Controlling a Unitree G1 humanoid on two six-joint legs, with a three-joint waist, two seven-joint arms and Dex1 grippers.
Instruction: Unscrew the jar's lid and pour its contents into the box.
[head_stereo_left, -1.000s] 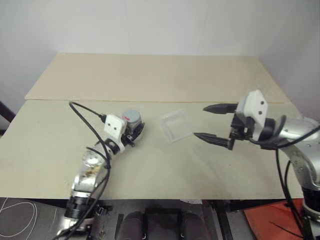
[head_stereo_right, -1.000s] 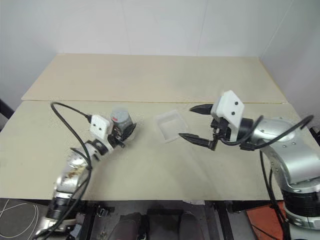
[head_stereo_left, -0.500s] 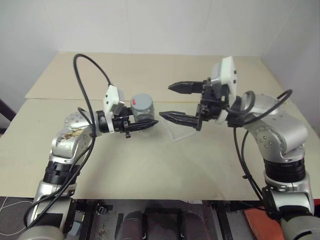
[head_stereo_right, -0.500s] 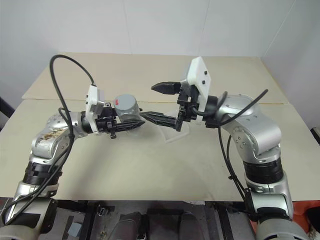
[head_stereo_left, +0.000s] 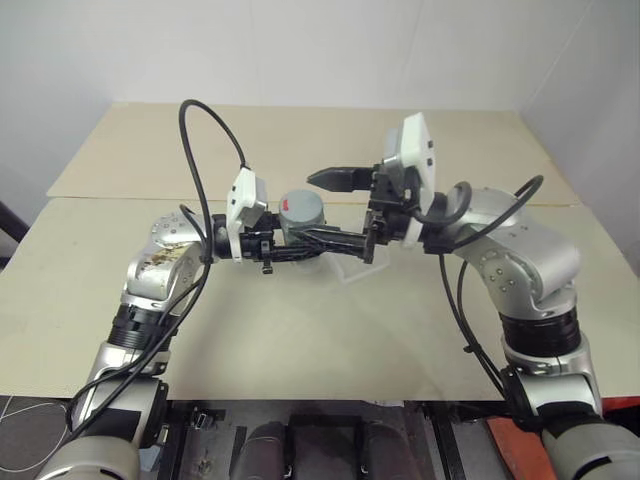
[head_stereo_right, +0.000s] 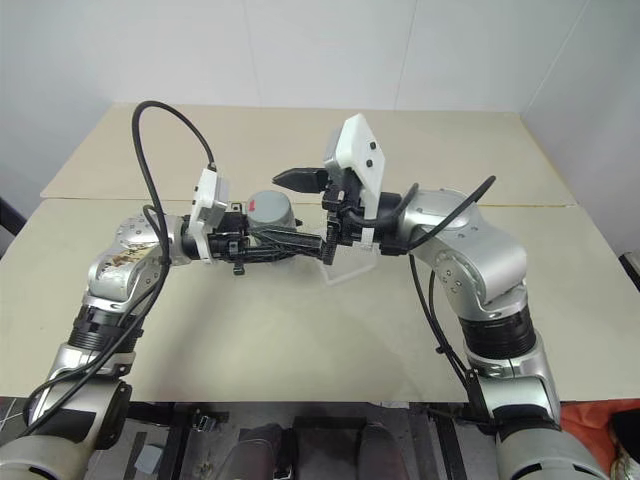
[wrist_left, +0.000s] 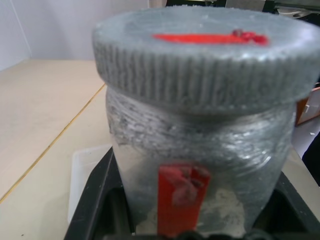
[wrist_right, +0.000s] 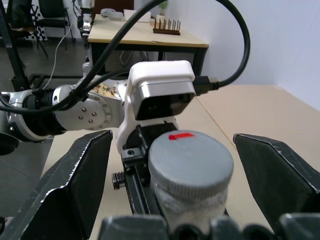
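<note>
My left gripper (head_stereo_left: 300, 240) is shut on the jar (head_stereo_left: 302, 222), a silvery-grey cylinder with a red-marked label (wrist_left: 181, 192), and holds it upright above the table. The grey ribbed lid (wrist_left: 205, 55) with a red mark sits on the jar. From the right comes my right gripper (head_stereo_left: 332, 210), open, with one black finger (wrist_right: 75, 185) on each side of the lid (wrist_right: 190, 160) and a gap to it on both sides. The clear box (head_stereo_left: 352, 268) lies on the table just below and behind the grippers, partly hidden. The contents are hidden inside the jar.
The beige table (head_stereo_left: 300, 340) has a second, paler board (head_stereo_left: 300, 140) behind it, with a seam between them. White walls close the back and right. Black cables (head_stereo_left: 205, 120) loop above the left arm.
The left gripper has lifted the jar off the table and turned it toward the right. The right gripper has swung left and up, and its open fingers now flank the lid.
</note>
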